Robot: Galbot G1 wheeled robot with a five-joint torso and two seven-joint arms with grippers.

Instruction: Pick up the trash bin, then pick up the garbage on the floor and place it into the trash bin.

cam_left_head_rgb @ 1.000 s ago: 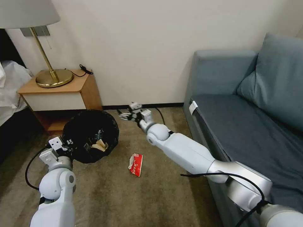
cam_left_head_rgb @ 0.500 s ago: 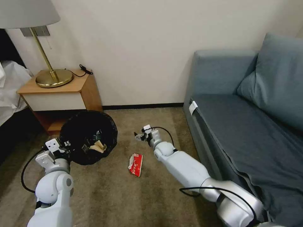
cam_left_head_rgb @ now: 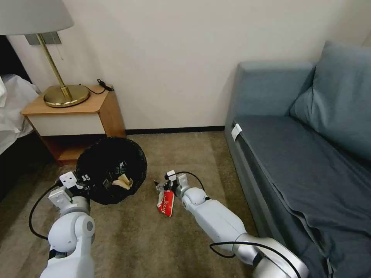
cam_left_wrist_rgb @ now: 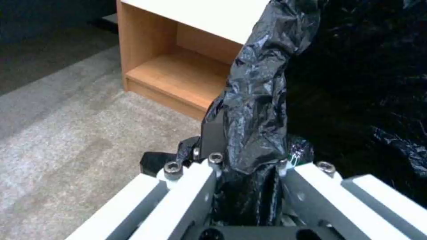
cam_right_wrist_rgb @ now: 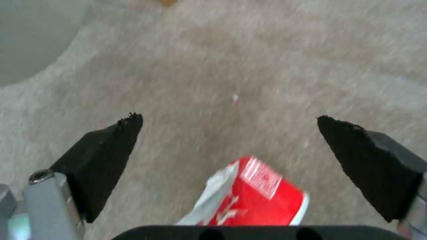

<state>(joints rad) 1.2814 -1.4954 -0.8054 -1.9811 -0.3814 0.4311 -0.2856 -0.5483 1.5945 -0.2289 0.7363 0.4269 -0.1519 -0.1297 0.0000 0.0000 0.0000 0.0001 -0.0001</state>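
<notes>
The left gripper [cam_left_wrist_rgb: 249,173] is clenched on the bin's [cam_left_head_rgb: 112,170] black bag at its near-left rim, holding it by the nightstand [cam_left_head_rgb: 73,116]. Brown paper [cam_left_head_rgb: 124,180] already lies inside. One red wrapper [cam_left_head_rgb: 166,201] is left on the carpet — long axis running near to far. The right gripper [cam_right_wrist_rgb: 229,160] hangs just over its far end, jaws spread wide — nothing grasped.

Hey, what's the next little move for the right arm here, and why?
Probably lower the right gripper a bit further over the red-and-white wrapper. Its fingers are spread wide above bare carpet, with the wrapper low between them and untouched. The left gripper holds the trash bin by its bag.
</notes>
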